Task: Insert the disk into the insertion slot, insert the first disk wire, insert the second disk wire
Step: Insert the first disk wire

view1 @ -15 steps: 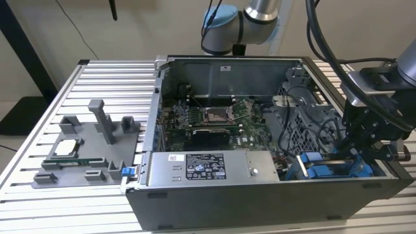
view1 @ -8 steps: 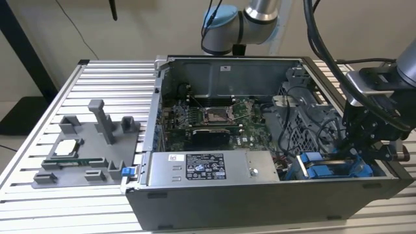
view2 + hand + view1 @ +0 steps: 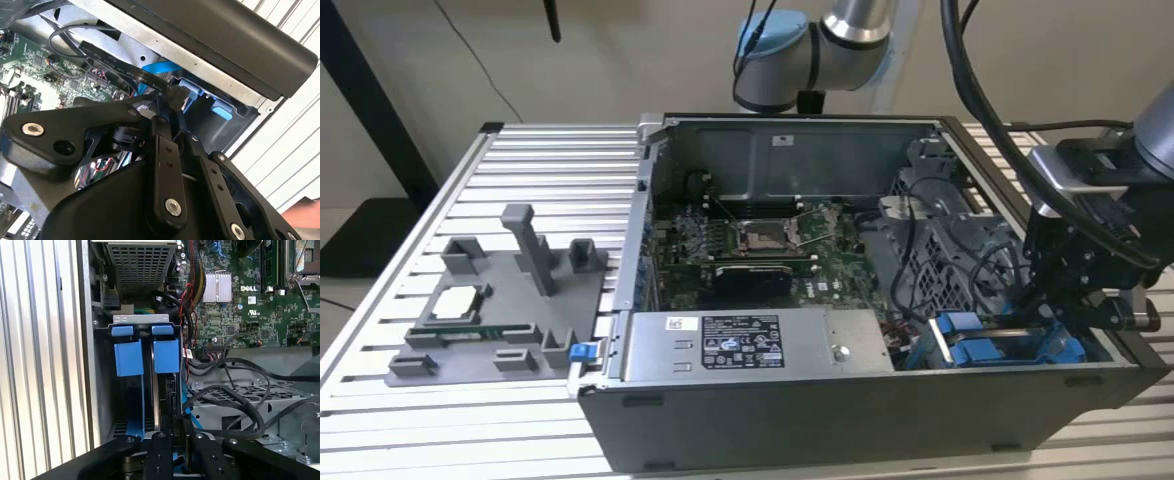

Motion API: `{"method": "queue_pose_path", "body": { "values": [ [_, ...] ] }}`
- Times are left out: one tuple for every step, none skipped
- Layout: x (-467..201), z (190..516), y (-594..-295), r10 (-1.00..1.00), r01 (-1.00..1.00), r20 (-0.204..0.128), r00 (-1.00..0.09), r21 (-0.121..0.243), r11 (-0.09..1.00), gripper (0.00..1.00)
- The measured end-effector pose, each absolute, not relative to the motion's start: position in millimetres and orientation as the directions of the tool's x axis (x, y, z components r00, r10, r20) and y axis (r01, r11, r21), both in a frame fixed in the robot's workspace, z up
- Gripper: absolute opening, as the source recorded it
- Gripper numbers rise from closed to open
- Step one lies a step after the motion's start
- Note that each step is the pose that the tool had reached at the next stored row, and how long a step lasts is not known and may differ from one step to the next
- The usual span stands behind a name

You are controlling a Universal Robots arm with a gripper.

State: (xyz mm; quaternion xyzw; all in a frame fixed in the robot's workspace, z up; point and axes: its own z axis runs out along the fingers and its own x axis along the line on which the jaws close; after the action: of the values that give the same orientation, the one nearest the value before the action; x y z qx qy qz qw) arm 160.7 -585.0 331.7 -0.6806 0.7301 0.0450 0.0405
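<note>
First wrist view shows us the disk seated in the insertion slot beside another blue-ended carrier, so we judge that step done and the wiring in hand. The second wrist view adds what that one hides: the gripper pinched on the connector of a flat black disk wire at the disk's end; whether it is plugged in we cannot tell.

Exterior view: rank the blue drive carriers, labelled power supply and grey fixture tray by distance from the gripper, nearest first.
1. Blue drive carriers: just beside the gripper, at the exterior view's right.
2. Labelled power supply: middle of the case's front edge.
3. Grey fixture tray: on the table outside the case, at the exterior view's left.
</note>
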Motion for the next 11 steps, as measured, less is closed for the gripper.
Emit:
{"method": "queue_pose_path", "body": {
  "values": [
    [160.6,331.7,-585.1,-0.99,-0.998,-0.12,-0.07,0.011,0.07,0.0],
    [160.7,331.8,-585.1,-0.99,-0.998,-0.121,-0.07,0.011,0.07,0.0],
    [160.7,331.8,-585.1,-0.99,-0.998,-0.121,-0.071,0.011,0.07,0.0],
    [160.7,331.8,-585.1,-0.99,-0.998,-0.121,-0.071,0.011,0.07,0.0],
    [160.6,332.3,-584.9,-0.99,-0.998,-0.12,-0.071,0.01,0.07,0.0],
    [160.6,332.8,-584.6,-0.99,-0.998,-0.119,-0.071,0.01,0.07,0.0],
    [160.6,333.9,-583.7,-0.991,-0.998,-0.117,-0.071,0.01,0.07,0.0],
    [160.6,333.2,-583.5,-0.99,-0.998,-0.118,-0.07,0.009,0.07,0.0],
    [160.6,332.4,-583.5,-0.99,-0.998,-0.12,-0.07,0.009,0.07,0.0],
    [160.6,332.4,-583.4,-0.99,-0.998,-0.12,-0.07,0.009,0.07,0.0],
    [160.6,332.4,-583.3,-0.99,-0.998,-0.12,-0.07,0.008,0.07,0.0]
  ]
}}
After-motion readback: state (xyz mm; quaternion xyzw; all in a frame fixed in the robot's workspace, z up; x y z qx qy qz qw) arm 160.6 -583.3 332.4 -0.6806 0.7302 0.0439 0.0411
